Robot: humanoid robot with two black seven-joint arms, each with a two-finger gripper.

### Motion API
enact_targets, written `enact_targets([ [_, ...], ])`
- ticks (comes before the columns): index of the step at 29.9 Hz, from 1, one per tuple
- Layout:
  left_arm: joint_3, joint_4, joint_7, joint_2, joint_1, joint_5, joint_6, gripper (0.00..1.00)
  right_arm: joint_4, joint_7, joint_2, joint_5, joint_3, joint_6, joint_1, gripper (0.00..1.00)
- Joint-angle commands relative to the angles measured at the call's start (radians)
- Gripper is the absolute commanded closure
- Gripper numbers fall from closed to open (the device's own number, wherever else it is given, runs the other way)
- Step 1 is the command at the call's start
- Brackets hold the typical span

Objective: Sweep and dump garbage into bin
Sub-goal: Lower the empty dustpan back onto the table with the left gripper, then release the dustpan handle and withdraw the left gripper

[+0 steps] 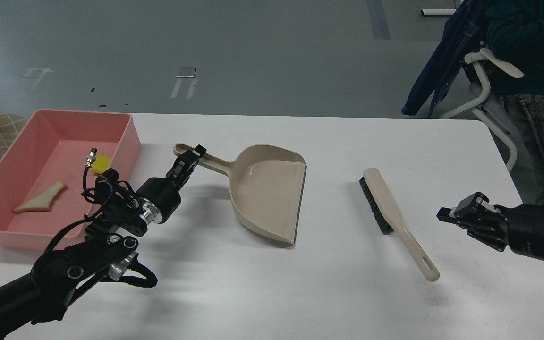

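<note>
The robot's left gripper point(195, 156) sits at the end of the handle of a beige plastic short-handled dustpan point(267, 191), which lies flat and empty on a white table point(328, 293). Its fingers appear to be closed on the handle. The step in hand looks like holding the pan by its handle; doing it well means keeping the fingers firmly closed so the handle does not turn.

The garbage lies inside the shallow salmon-pink plastic bin point(125, 123) at the table's left edge: a bright yellow sponge chunk point(102, 164) near the right wall, and a pale bread slice piece with tan crust point(40, 197) on the floor.

A beige hand brush with black bristles point(395, 219) lies right of the dustpan. The right gripper point(444, 216) hovers beside it, fingers slightly apart, holding nothing.
</note>
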Motion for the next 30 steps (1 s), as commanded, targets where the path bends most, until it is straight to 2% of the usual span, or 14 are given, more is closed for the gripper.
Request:
enact_targets([
  [1,-0.003,0.001,0.001,0.008,0.001,-0.003,-0.002,1.0,0.0,0.0,0.002,0.0,0.0,0.0,0.0,1.0],
  [4,-0.004,0.001,0.002,0.011,0.001,-0.009,-0.002,1.0,0.001,0.0,0.002,0.0,0.0,0.0,0.0,1.0],
  [6,-0.007,0.001,0.002,0.011,0.001,-0.011,-0.002,0.85,0.001,0.0,0.002,0.0,0.0,0.0,0.0,1.0],
  [8,-0.01,0.002,0.002,0.01,0.001,-0.012,-0.002,0.44,0.001,0.0,0.002,0.0,0.0,0.0,0.0,1.0],
  [11,-0.012,0.002,0.001,0.008,0.001,-0.014,0.0,0.13,0.001,0.0,0.003,0.0,0.0,-0.001,0.0,1.0],
  [12,-0.012,0.002,0.001,0.011,0.001,-0.014,0.0,0.06,0.0,0.0,0.003,0.0,0.002,0.0,0.0,1.0],
  [13,-0.012,0.002,0.001,0.013,0.001,-0.014,-0.002,0.03,0.0,0.0,0.003,0.0,0.002,-0.001,0.0,1.0],
  [16,-0.01,0.002,0.002,0.016,0.001,-0.014,-0.006,0.02,0.0,0.0,0.005,0.0,0.002,-0.004,0.0,1.0],
  [23,-0.009,-0.01,0.004,0.04,-0.002,-0.014,-0.035,0.02,0.0,0.0,0.006,0.001,0.003,-0.006,0.0,0.92],
  [25,-0.01,-0.013,0.004,0.077,-0.002,-0.012,-0.092,0.02,0.0,-0.001,0.008,0.001,0.003,-0.006,0.0,0.83],
  [28,-0.004,-0.013,0.004,0.102,-0.004,-0.011,-0.121,0.02,0.0,0.0,0.009,0.001,0.005,-0.006,0.0,0.71],
  [30,-0.001,-0.013,0.004,0.114,-0.002,-0.011,-0.132,0.02,0.0,0.0,0.009,0.001,0.005,-0.006,0.0,0.69],
])
